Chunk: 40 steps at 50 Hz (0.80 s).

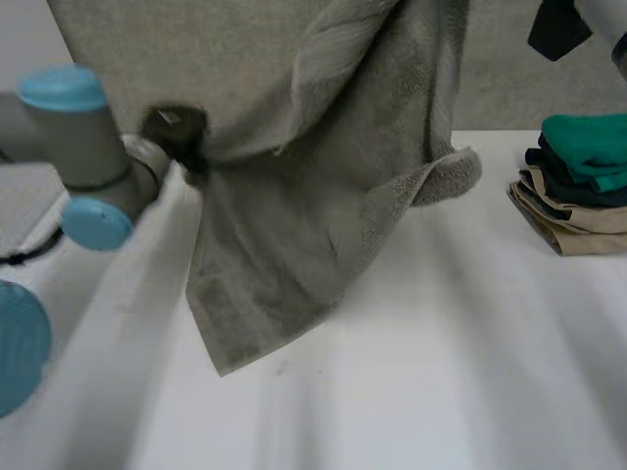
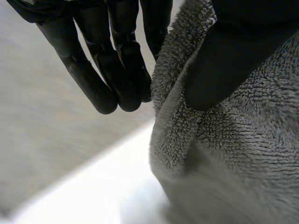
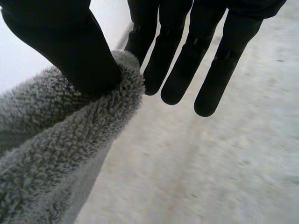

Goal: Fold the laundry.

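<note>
Together, the left hand point(image 2: 117, 60) and right hand point(image 3: 70, 42) each pinch an edge of a grey towel point(image 1: 294, 235), which hangs over the white table point(image 1: 441, 372) near a stack of folded clothes point(image 1: 578, 186).

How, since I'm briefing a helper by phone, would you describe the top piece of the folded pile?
Start at the white table and go to the robot's right side of it, past the hanging grey towel, to the stack of folded clothes. The top piece is the only green one. It lies on a dark blue layer, with tan layers at the bottom.
</note>
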Tool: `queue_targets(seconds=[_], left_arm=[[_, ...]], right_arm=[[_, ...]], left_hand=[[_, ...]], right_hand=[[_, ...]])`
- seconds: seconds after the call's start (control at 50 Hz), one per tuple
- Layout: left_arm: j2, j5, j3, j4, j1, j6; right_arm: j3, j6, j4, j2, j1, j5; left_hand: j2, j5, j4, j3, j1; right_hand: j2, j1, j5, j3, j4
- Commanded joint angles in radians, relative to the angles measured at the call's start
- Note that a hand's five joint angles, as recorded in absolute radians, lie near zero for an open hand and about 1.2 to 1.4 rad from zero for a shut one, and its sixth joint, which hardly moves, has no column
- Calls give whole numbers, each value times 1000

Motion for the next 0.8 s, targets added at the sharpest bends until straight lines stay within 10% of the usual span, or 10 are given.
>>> queue_targets(seconds=[0.02,0.16,0.58,0.72,0.8], left_arm=[[260,-62,-38,230,44,-30],[407,-86,-217,397,23,-10],[114,-120,-547,190,-63,18],[139,-113,-506,37,-74,19],[189,-105,-512,23,-58,25]], right_arm=[[-125,-69,-34,190,-52,144],[-234,-146,4,380,-46,186],[-105,-528,39,751,-41,112],[-114,-632,114,756,-60,131],[-91,-686,160,696,-55,144]], left_hand=[[205,258,203,212,230],[205,258,203,212,230],[-8,45,-10,-2,16],[-783,-730,-785,-776,-758],[-875,-822,-877,-868,-850]], right_hand=[[219,253,234,208,197],[219,253,234,208,197],[219,253,234,208,197],[-520,-485,-505,-531,-542],[-753,-718,-737,-763,-774]])
